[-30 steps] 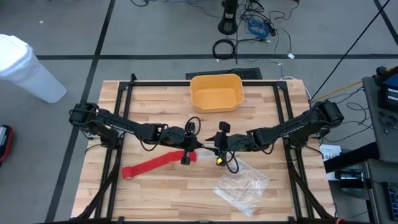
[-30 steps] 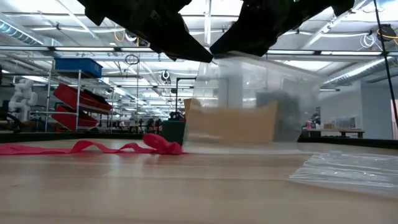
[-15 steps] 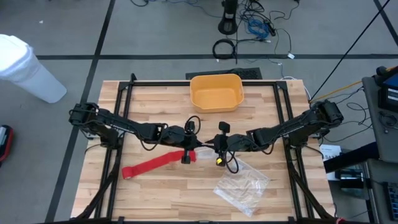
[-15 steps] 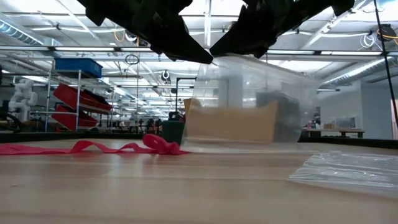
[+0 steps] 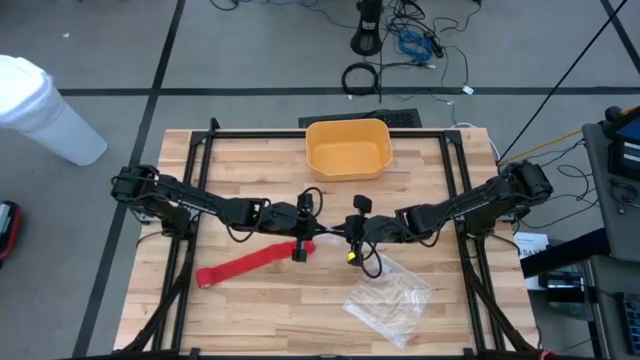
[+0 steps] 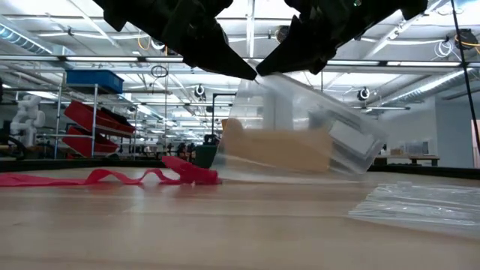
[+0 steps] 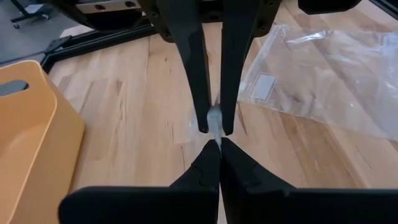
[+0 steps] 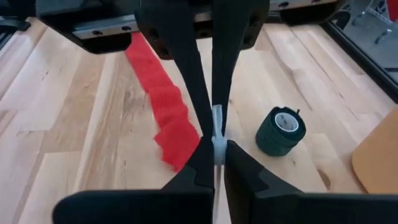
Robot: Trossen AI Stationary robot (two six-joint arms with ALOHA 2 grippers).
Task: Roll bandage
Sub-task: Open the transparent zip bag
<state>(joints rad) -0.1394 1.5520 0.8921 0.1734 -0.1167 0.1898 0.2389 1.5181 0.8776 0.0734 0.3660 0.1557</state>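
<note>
Red fabric, the bandage, is laid out as a flat unrolled strip on the wooden bench, left of centre, running at a slant with its higher end towards the middle. That end is found just beside and below the left claw, but it is not touched by either claw; in the low view the strip is seen lying slack on the bench with a crumpled end. A small dark green roll is stood on the bench close to that end.

Both claws are raised above the bench and brought tip to tip at its centre. The left claw is clamped on the top edge of a clear bag, and the right claw is pressed together on the same edge from the opposite side, so the bag is hung tilted between them.

A second clear bag is spread flat on the bench nearer the front right. An orange bin is placed at the far edge.
</note>
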